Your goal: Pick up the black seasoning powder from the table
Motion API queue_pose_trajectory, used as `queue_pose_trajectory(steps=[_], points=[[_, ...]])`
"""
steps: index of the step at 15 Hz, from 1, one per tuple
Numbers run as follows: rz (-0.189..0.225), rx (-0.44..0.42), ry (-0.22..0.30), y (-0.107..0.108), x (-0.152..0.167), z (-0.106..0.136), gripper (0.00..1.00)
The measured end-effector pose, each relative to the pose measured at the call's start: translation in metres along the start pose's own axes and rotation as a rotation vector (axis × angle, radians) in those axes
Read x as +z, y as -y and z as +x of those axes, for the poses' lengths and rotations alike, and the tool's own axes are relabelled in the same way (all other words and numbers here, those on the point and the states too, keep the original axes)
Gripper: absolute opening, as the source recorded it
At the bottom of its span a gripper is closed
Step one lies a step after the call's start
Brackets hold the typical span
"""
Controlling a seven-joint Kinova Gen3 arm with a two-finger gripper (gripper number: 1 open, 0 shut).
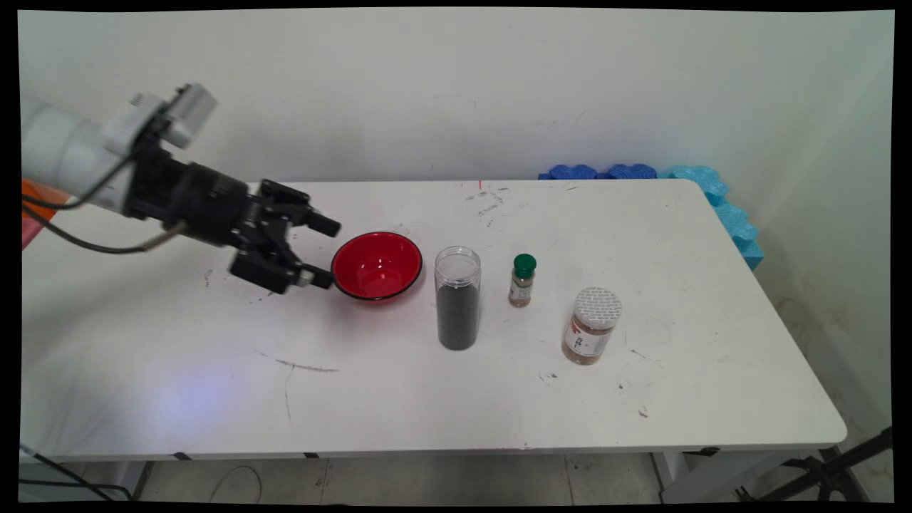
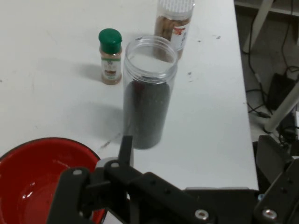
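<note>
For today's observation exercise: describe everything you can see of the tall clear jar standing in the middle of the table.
The tall clear jar is a cylinder that looks like plastic, with a ribbed neck and no lid. Dark, almost black contents fill roughly its lower two thirds. It stands upright on the white table, between the red bowl and the small green-capped bottle, touching neither. Nothing holds it.

White tubular arm (image 1: 60, 153) with a grey-white box at its 12 o'clock; black wrist, black gripper (image 1: 322, 251) of screwed linkage bars; black cables (image 1: 78, 239) hang at 6 o'clock.
</note>
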Motion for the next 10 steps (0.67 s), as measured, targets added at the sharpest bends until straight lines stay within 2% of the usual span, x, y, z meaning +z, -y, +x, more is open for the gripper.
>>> queue_pose_trajectory(steps=[10], points=[[0.032,0.01,0.008,0.004,0.075,0.002,1.0]])
